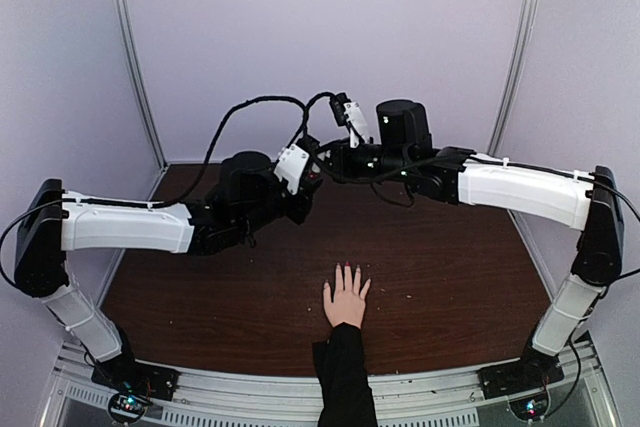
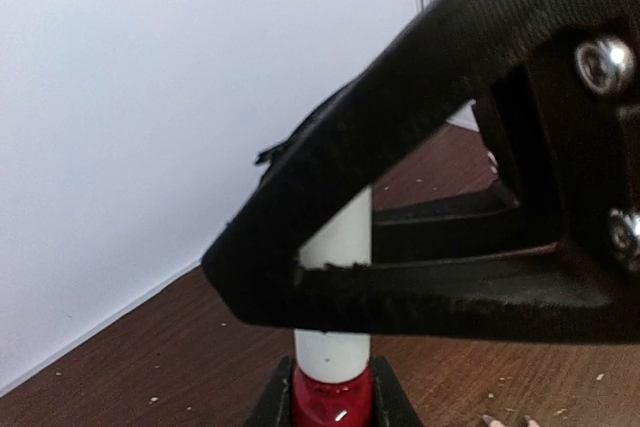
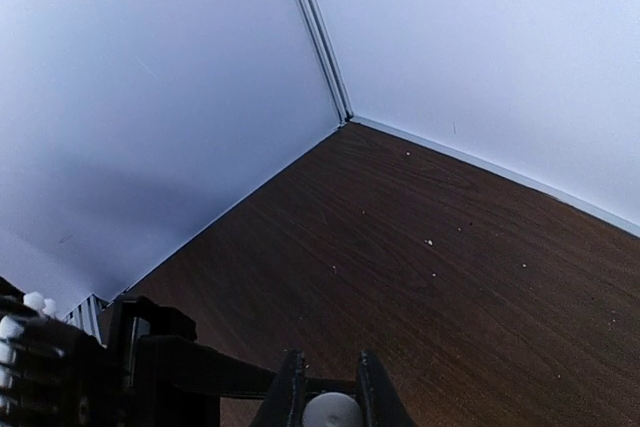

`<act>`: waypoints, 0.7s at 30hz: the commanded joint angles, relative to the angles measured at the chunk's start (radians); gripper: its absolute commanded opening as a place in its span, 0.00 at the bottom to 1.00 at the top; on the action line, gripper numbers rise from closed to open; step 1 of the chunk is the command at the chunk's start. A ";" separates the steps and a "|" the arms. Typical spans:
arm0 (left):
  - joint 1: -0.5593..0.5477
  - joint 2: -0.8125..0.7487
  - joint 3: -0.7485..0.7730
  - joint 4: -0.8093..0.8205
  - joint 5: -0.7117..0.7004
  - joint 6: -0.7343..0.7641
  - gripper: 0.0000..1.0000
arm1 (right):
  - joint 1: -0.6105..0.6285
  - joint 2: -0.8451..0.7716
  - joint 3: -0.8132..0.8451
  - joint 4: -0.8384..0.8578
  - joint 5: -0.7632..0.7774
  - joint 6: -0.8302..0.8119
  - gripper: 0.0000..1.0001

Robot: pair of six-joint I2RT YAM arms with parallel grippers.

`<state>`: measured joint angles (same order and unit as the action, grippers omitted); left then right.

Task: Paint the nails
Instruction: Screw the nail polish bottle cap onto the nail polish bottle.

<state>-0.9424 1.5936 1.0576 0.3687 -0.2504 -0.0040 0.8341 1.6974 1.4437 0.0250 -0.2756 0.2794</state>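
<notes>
Left hand [image 2: 333, 409] held in mid-air over the dark brown wooden surface [image 1: 450, 277], pinching a small red bottle [image 2: 322, 405] by its sides; bottle upright; its white cylindrical cap [image 2: 340, 237] pinched between the fingers of the right hand [image 3: 327, 399]; the nails [image 1: 347, 268] tip a pale human hand in a black sleeve [image 1: 346, 299], lying flat on the surface near the front edge, well apart from both hands; nails look reddish, too small to confirm.
</notes>
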 commanded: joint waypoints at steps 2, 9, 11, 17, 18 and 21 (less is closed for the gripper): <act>-0.054 0.046 0.093 0.182 -0.143 0.151 0.00 | 0.041 0.036 -0.029 -0.002 0.006 0.052 0.00; -0.055 0.042 0.082 0.212 -0.138 0.122 0.00 | 0.042 0.015 -0.041 0.009 0.022 0.049 0.03; -0.055 0.033 0.074 0.216 -0.129 0.115 0.00 | 0.041 0.003 -0.048 0.013 0.025 0.046 0.06; -0.054 0.003 0.054 0.194 -0.084 0.103 0.00 | 0.036 -0.054 -0.076 0.022 0.023 0.028 0.27; -0.055 0.000 0.056 0.179 -0.077 0.102 0.00 | 0.034 -0.064 -0.076 0.018 0.015 0.020 0.31; -0.054 -0.011 0.055 0.153 -0.047 0.090 0.00 | 0.027 -0.098 -0.084 0.007 0.003 0.004 0.43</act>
<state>-0.9913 1.6337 1.0874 0.4458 -0.3626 0.0864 0.8562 1.6630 1.3800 0.0662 -0.2245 0.3084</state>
